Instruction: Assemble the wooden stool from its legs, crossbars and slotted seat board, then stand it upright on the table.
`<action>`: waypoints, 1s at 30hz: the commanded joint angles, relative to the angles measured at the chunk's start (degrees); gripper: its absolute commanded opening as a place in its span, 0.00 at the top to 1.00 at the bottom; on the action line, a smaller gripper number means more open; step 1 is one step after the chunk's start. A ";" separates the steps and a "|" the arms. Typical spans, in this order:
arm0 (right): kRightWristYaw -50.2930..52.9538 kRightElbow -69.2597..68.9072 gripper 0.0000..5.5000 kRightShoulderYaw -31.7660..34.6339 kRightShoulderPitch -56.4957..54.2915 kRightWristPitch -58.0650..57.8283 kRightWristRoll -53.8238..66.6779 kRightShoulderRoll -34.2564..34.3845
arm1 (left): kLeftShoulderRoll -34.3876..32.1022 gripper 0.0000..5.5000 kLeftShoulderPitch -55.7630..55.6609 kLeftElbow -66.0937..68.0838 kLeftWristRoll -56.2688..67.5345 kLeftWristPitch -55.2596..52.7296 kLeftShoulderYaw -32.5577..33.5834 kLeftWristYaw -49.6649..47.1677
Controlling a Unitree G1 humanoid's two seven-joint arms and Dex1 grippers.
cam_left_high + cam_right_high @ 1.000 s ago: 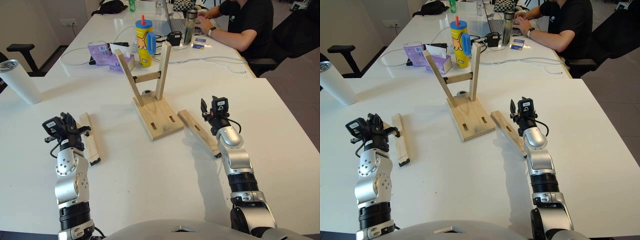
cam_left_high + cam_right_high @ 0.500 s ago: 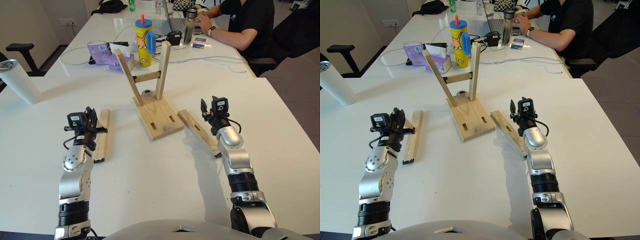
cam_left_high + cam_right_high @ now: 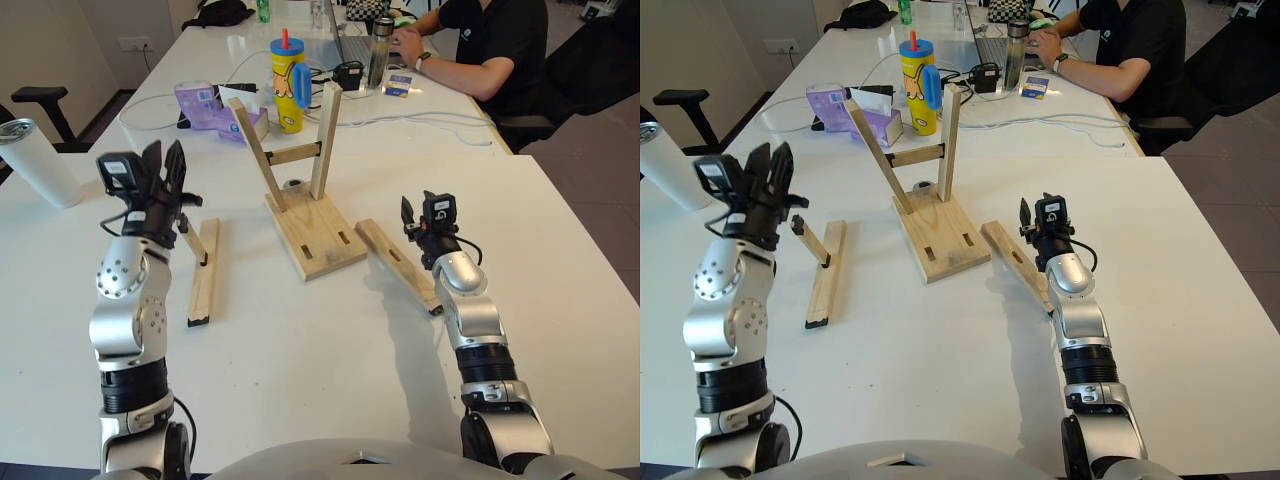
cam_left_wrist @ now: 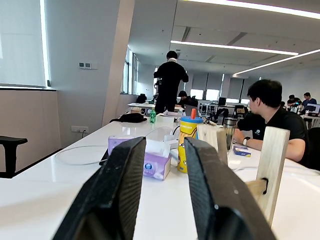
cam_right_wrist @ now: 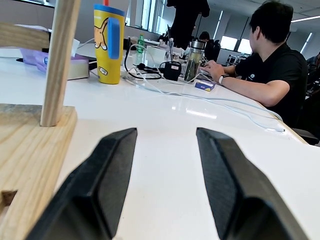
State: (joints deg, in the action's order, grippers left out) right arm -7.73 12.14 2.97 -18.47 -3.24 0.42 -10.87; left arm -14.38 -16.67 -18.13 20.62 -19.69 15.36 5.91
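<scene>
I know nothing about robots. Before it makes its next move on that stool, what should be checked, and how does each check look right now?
1. The left gripper is open and empty: ok.
2. The right gripper is open and empty: ok.
3. The seat board lies flat on the table, with two legs and a crossbar standing in it: ok.
4. Its two free slots are uncovered: ok.
5. The loose leg beside the right gripper lies flat on the table: ok.
6. The short crossbar sticking up from the other loose leg is firmly seated: cannot tell.
</scene>
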 commanded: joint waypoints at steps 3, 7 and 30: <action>-0.36 0.99 0.60 -0.18 -1.46 -0.23 -0.13 -0.27 | -4.72 0.74 -13.54 4.11 2.37 -6.94 0.62 0.79; -0.29 0.95 0.60 -0.29 -1.20 -0.15 -0.15 -0.05 | -5.32 0.86 -12.07 10.48 -0.15 -8.43 -1.06 1.54; -1.95 1.04 0.60 -0.69 -0.76 -0.66 -0.21 -0.32 | -1.27 0.97 -4.28 10.08 4.57 -3.65 3.45 1.05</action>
State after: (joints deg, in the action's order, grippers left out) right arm -9.53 13.66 2.85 -19.77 -3.34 0.42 -11.32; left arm -14.14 -19.10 -5.35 23.70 -22.52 16.43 7.94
